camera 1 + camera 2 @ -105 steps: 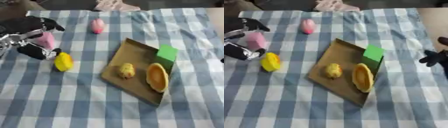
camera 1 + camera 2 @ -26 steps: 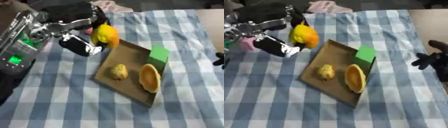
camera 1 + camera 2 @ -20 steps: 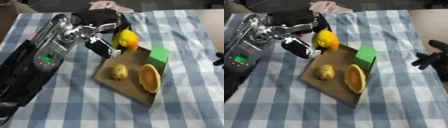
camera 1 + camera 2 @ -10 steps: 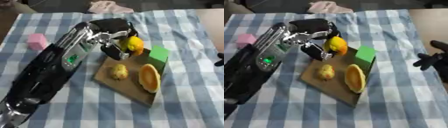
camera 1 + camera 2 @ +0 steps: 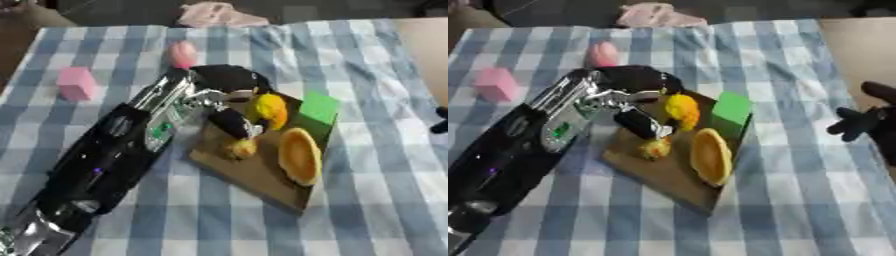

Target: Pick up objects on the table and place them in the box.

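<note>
Your left hand is over the box's far-left corner with its fingers curled around the yellow fruit, which hangs just inside the far edge and, as far as you can judge, is not yet let go. Your right hand waits off the table's right edge, dark against the floor; its fingers stand spread open.

Going down in size, the box lies askew near the middle of the checked table. Inside it the orange bowl-like piece lies along the right side, the green block leans at the far-right corner, and a small yellow lump sits just under your fingers.

So three things look placed and a fourth is about to be. Left for you: the pink block near the table's left edge and the pink egg-shaped thing toward the far edge, both well apart from the box.
</note>
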Available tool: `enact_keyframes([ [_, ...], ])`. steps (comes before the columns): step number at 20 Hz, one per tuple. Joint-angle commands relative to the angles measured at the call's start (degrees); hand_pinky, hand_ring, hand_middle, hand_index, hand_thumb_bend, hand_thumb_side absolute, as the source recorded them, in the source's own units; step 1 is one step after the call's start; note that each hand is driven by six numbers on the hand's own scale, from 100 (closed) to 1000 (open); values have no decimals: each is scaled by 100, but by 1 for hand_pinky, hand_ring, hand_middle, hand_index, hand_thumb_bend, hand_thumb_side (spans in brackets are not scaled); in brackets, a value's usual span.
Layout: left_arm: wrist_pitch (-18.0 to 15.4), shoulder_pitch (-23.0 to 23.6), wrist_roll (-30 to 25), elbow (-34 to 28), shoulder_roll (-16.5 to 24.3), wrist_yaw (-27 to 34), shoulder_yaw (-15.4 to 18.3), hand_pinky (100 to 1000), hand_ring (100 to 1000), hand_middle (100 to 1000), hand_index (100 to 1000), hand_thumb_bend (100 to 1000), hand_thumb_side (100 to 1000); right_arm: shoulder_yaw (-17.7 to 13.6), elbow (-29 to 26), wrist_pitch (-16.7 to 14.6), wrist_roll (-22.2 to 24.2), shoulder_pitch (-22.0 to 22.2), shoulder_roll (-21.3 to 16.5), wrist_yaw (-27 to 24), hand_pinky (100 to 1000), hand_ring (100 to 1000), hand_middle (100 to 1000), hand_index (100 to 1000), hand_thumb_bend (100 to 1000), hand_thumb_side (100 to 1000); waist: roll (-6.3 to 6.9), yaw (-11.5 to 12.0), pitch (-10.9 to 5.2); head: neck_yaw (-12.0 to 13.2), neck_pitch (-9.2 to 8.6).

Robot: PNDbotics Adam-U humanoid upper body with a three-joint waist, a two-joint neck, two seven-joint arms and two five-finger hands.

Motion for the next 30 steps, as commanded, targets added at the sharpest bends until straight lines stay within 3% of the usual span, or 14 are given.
enact_keyframes([
  [1, -50, -88, -3, -184, 100, -150, 57, 964, 935, 888, 973, 348, 673, -41, -86, 26, -10, -9, -89, -16, 982, 722, 561, 967, 100, 506, -25, 4, -147, 15, 4],
  [3, -74, -76, 16, -238, 124, -243, 76, 963, 936, 889, 975, 377, 638, -42, -86, 26, -12, -2, -89, -19, 982, 722, 561, 967, 100, 506, -28, 7, -156, 17, 4],
  [6, -79, -48, 65, -316, 147, -281, 106, 958, 933, 886, 975, 320, 551, -42, -86, 27, -15, 8, -86, -23, 982, 722, 560, 967, 100, 507, -36, 15, -165, 22, 5],
  [10, 2, -1, 158, -502, 180, -111, 176, 927, 909, 860, 954, 103, 454, -43, -86, 22, -19, 13, -83, -30, 982, 722, 560, 967, 100, 504, -52, 24, -175, 27, 10],
  [14, 300, 45, 314, -1216, 506, 435, 498, 884, 870, 816, 916, 100, 356, -68, -86, -10, -47, 35, -102, -35, 981, 721, 560, 966, 100, 501, -49, 45, -184, -11, 27],
  [20, 905, 138, 288, -1999, 1507, 1330, 1076, 885, 870, 814, 902, 100, 295, -105, -86, -18, -93, 79, -135, 3, 981, 721, 560, 966, 100, 503, -7, 133, -195, -96, 14],
  [30, 1325, 591, 542, -1967, 2490, 1274, 1518, 904, 887, 837, 918, 100, 257, -133, -86, -104, -135, 130, -134, 50, 980, 721, 560, 966, 100, 499, -68, 198, -162, -28, -62],
])
